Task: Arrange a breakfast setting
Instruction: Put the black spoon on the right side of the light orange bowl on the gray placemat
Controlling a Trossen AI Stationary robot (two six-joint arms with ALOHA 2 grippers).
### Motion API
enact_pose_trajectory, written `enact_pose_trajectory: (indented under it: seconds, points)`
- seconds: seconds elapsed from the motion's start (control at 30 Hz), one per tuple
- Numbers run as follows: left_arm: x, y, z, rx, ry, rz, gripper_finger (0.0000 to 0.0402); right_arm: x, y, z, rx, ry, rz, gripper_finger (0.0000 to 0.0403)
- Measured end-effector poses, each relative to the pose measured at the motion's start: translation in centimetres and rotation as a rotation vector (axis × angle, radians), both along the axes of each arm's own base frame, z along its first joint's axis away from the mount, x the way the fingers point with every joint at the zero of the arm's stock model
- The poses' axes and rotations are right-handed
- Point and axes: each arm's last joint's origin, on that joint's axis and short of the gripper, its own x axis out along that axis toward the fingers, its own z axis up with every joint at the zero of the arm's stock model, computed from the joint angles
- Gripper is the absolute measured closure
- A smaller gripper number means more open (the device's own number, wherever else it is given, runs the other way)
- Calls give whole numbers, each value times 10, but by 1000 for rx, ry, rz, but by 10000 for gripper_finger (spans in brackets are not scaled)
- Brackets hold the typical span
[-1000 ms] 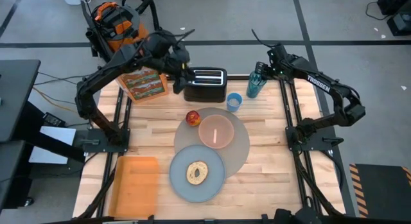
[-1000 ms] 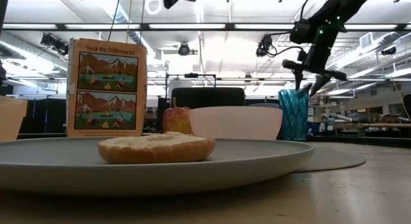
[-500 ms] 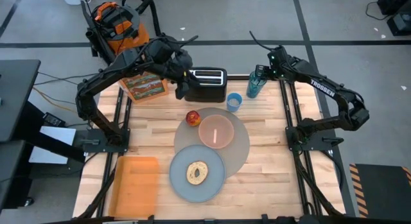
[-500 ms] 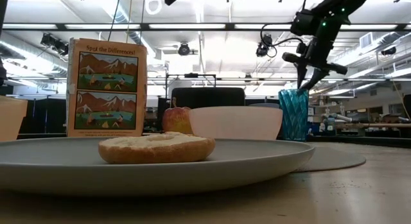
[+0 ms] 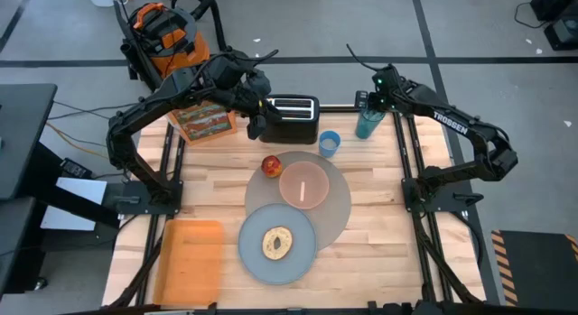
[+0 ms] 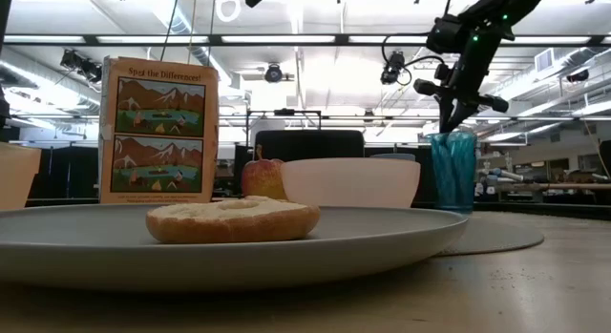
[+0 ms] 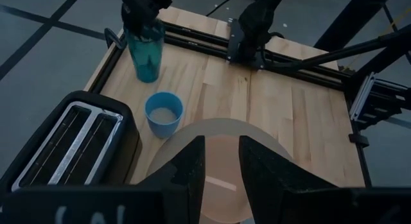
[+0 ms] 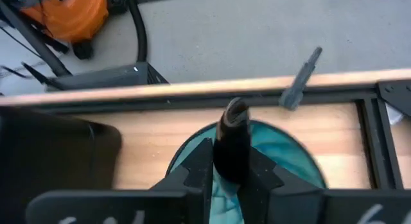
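Observation:
The taupe mat [image 5: 340, 205] carries the pink bowl [image 5: 303, 184] and part of the grey plate [image 5: 251, 252], on which the bagel [image 5: 276, 244] lies. The red apple [image 5: 271, 165] sits at the mat's far left rim, and the small blue cup [image 5: 330, 143] stands just beyond the mat. At the far right, the dark spoon [image 8: 235, 118] stands in a teal tumbler [image 5: 366, 125], with my right gripper [image 8: 232, 161] shut on it. Above the toaster's left end, my left gripper [image 7: 221, 163] hangs open with nothing between its fingers. My right gripper pinches the spoon's handle [image 8: 233, 146] between its two fingers, a little below the handle's free top end. The fingers come from above, slanting down over the tumbler's mouth. The spoon stands upright, its lower part hidden inside the tumbler.
A black toaster [image 5: 289, 119] and a picture box [image 5: 203, 121] stand along the far edge. An orange board [image 5: 190, 259] lies at the near left. Bare wood shows to the right of the mat.
My right gripper has shut on the spoon's handle over the tumbler. The tumbler has shifted a little toward the table's right edge.

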Motion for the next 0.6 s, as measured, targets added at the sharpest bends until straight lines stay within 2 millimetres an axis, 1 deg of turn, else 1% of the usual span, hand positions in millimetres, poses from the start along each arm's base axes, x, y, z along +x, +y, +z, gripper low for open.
enact_pose_trajectory:
  seconds: [0.1, 0.27, 0.4, 0.6]
  points:
    - [0, 0, 0, 0, 0, 0, 299, 2, 2, -2, 7, 10, 15, 357]
    - [0, 1, 0, 2, 0, 3, 299, 3, 7, 2, -11, 8, 31, 387]
    - [0, 1, 0, 12, 2, 16, 299, 1, 13, 10, -48, -4, 29, 387]
    - [0, 2, 0, 38, 3, 12, 299, -8, 25, 27, -113, -59, 29, 387]
